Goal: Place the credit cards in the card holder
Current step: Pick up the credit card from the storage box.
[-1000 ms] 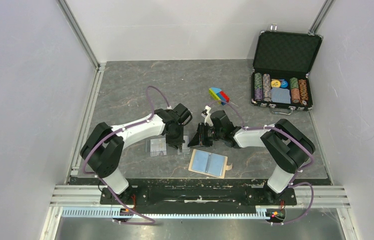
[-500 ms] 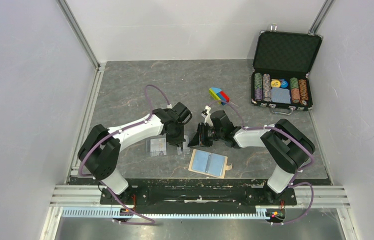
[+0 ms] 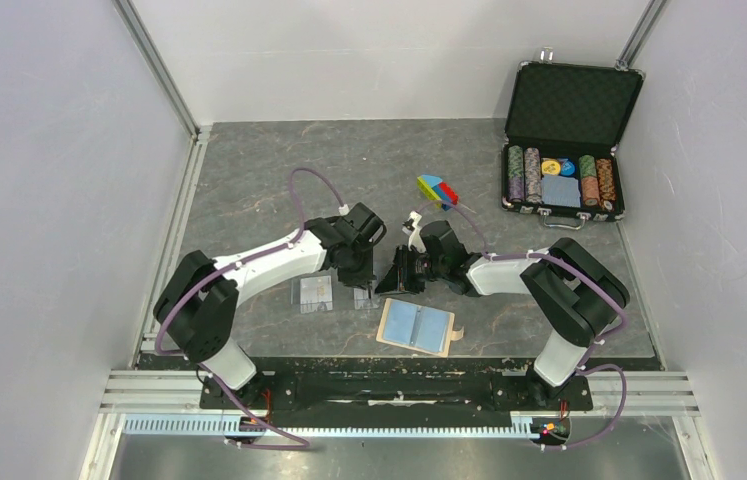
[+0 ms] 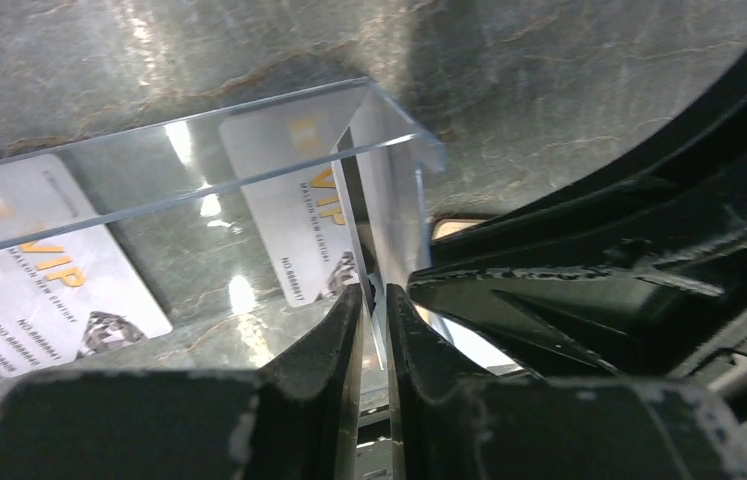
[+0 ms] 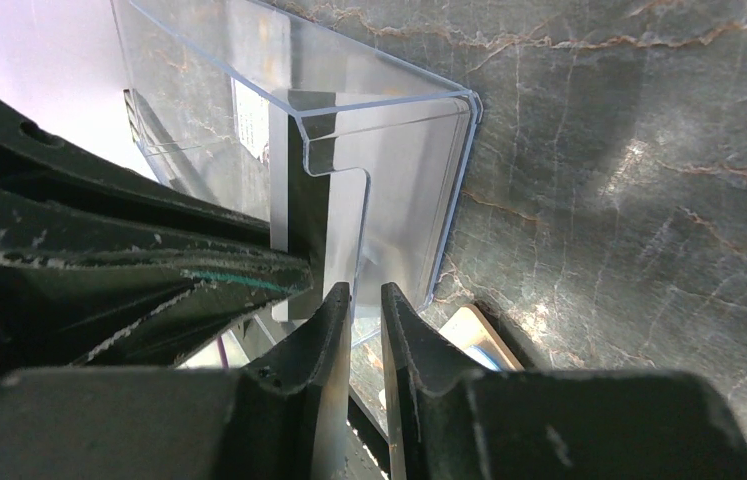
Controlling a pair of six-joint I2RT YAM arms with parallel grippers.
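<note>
Two pale grey credit cards point(image 4: 44, 290) with gold marks lie flat on the table, seen through a clear plastic case point(image 4: 389, 150). In the top view the cards point(image 3: 314, 293) lie just left of my left gripper point(image 3: 361, 283). My left gripper point(image 4: 377, 300) is shut on a thin card with a dark stripe, at the clear case. My right gripper point(image 5: 364, 295) is shut on a wall of the case point(image 5: 399, 170); in the top view it point(image 3: 391, 276) faces the left one closely. The tan card holder point(image 3: 416, 326) lies open, blue-white panels up, just in front of both grippers; its corner point(image 5: 479, 335) shows in the right wrist view.
A black poker-chip case point(image 3: 564, 150) stands open at the back right with chips and a blue deck. A small multicoloured object point(image 3: 436, 189) lies behind the right gripper. Grey walls close in the table on both sides.
The left gripper has shifted slightly to the right and farther from the near edge, keeping its hold on the card. The right arm, other cards and card holder have not visibly moved.
</note>
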